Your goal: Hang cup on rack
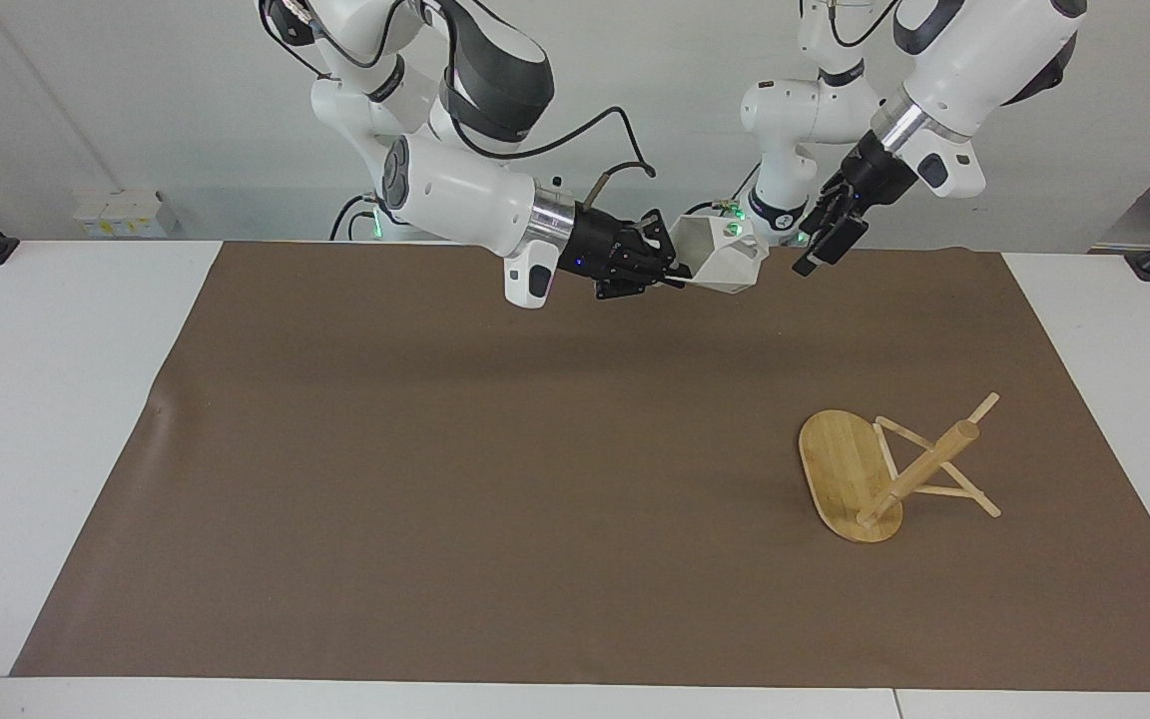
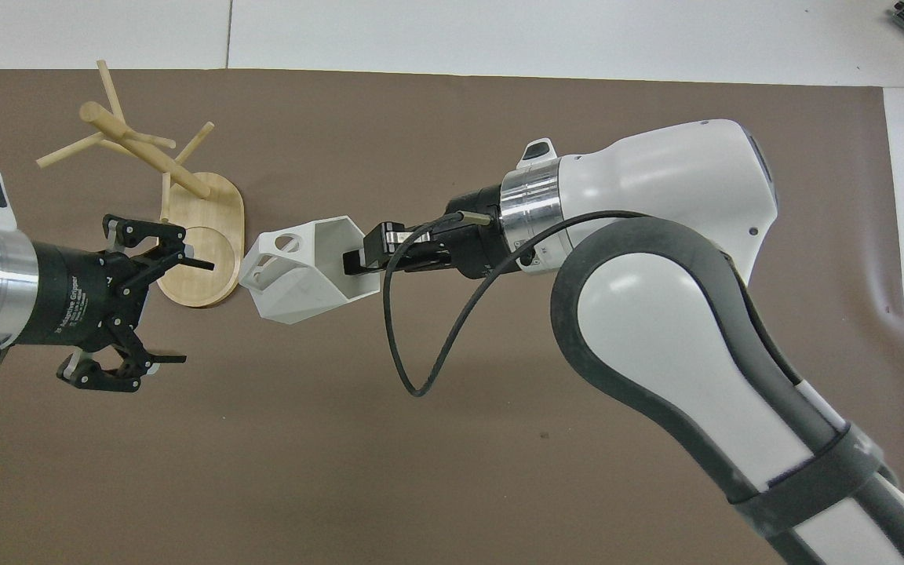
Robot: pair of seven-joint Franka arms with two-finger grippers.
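The white faceted cup (image 1: 725,258) (image 2: 295,275) lies on its side in the air, over the brown mat, well in from its edge by the robots. My right gripper (image 1: 673,272) (image 2: 354,259) is shut on its rim, and the pierced handle points toward the left arm's end. My left gripper (image 1: 820,245) (image 2: 185,311) is open in the air just beside the handle, a small gap apart. The bamboo rack (image 1: 919,469) (image 2: 146,149) stands upright on its oval base (image 1: 835,464) (image 2: 216,212) toward the left arm's end, farther from the robots than the cup. Its pegs are bare.
A brown mat (image 1: 435,449) covers most of the white table (image 1: 56,399). A black cable (image 2: 413,345) loops down from my right wrist.
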